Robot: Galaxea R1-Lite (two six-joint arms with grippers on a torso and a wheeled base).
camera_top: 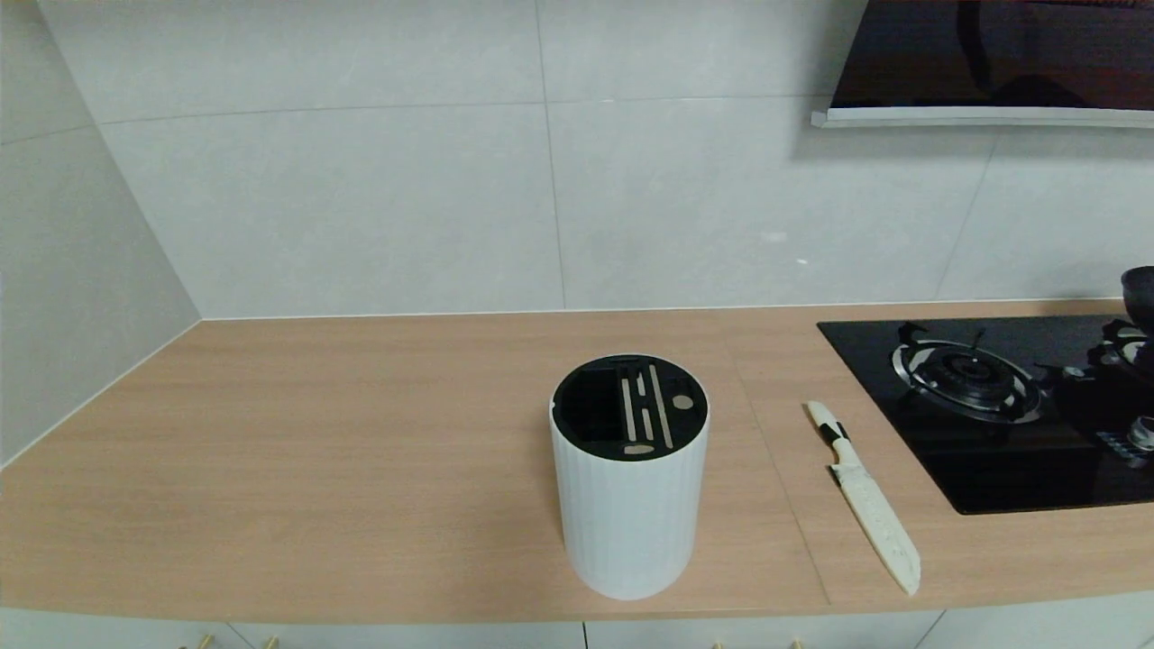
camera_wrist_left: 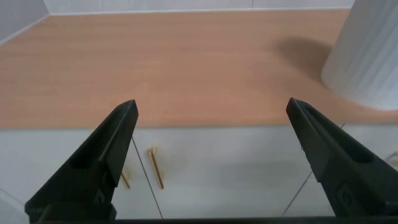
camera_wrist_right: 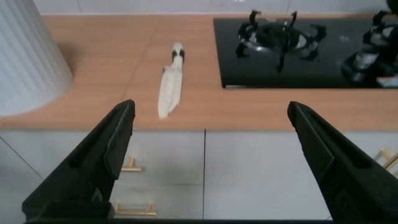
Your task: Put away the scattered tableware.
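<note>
With the left hand (camera_wrist_left: 211, 111) and right hand (camera_wrist_right: 210, 111) both spread apart and empty, the knife (camera_top: 863, 494) lying flat at the head view's lower right, between the white holder (camera_top: 629, 505) and the hob (camera_top: 992, 424), may skid off the surface (camera_top: 361, 451) if pinched on its thin blade.

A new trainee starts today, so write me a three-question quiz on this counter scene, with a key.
1. True or false: the knife lies on the counter between the white holder and the hob.
2. The knife's handle points toward: A) the wall, B) the front edge, C) the holder.
3. Fill in: the left gripper and right gripper are both ___.
Key: 1 true; 2 A; 3 open.
</note>
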